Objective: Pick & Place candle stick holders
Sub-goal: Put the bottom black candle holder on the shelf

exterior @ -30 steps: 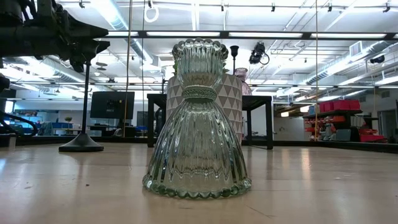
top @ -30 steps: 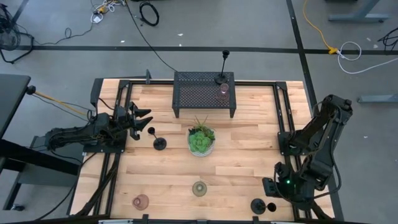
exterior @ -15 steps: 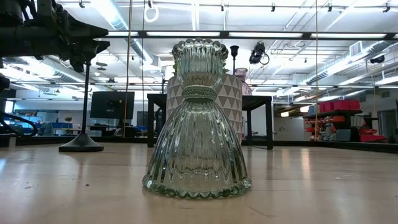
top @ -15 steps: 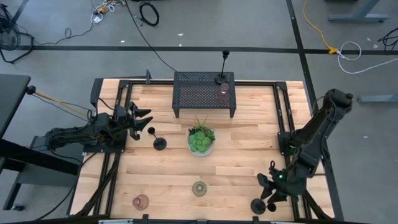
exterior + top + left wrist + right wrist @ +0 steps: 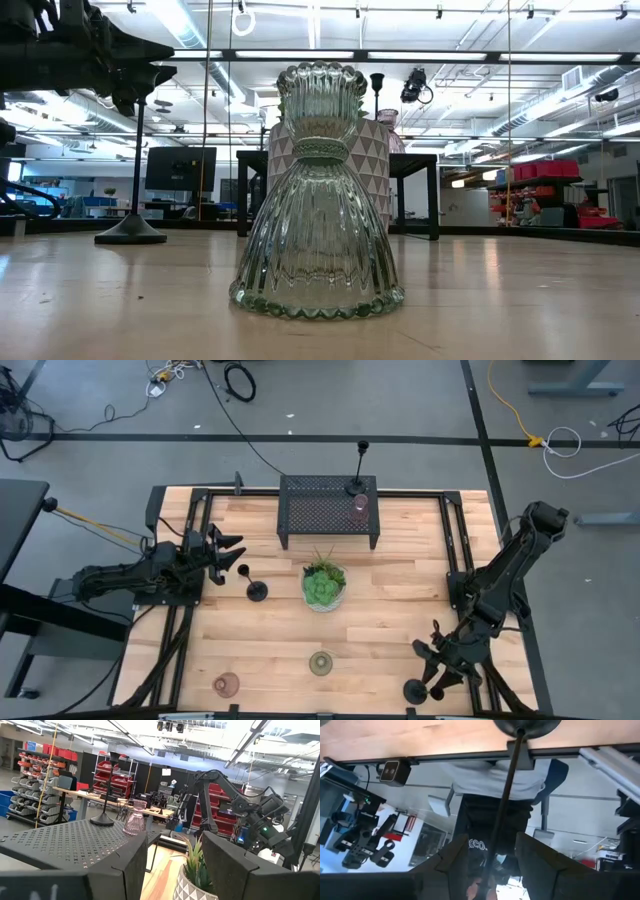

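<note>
The black mesh rack (image 5: 329, 508), bearing one black holder (image 5: 356, 485) and a pink cup (image 5: 359, 507), is seen beyond the left gripper (image 5: 228, 555), whose fingers are parted and empty. The right gripper (image 5: 428, 668), open, is lowered around a second holder's stem (image 5: 506, 790), not clamped.

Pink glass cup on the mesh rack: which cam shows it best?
Left wrist view: the pink glass cup stands large on the mesh rack. In the high view it is a small pink spot. In the low view it is mostly hidden; the right wrist view misses it.
</note>
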Robot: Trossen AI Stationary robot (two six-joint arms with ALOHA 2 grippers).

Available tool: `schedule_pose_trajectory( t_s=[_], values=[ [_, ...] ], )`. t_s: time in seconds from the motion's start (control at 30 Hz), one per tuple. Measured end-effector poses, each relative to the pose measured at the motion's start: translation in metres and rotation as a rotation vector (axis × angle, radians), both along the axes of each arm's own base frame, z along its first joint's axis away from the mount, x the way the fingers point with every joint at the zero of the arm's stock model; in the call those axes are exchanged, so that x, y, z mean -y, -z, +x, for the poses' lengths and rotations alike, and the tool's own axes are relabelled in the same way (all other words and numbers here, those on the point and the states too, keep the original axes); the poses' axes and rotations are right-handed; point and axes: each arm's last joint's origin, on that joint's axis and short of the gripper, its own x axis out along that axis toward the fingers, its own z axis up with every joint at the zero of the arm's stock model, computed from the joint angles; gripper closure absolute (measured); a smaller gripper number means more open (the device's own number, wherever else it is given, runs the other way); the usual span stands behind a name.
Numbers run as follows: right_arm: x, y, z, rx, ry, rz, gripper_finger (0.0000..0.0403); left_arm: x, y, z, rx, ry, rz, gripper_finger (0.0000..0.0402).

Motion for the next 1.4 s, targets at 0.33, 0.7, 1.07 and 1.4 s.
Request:
schedule_pose_trajectory(
  t_s=[0.33,0.7,1.07,1.4],
  values=[
    [-0.008,0.007,0.009,0.017,0.011,0.02,0.0239,0.0,0.0,0.0,0.0,0.0,0.0,0.0211],
    [-0.011,0.006,0.011,0.035,0.01,0.043,0.0239,0.0,0.0,0.0,0.0,0.0,0.0,0.0211],
    [-0.012,0.005,0.011,0.013,-0.023,0.079,0.0239,0.0,0.0,0.0,0.0,0.0,0.0,0.0211],
    [-0.012,0.006,0.015,-0.013,-0.035,0.106,0.0239,0.0,0.0,0.0,0.0,0.0,0.0,0.0211]
  ],
)
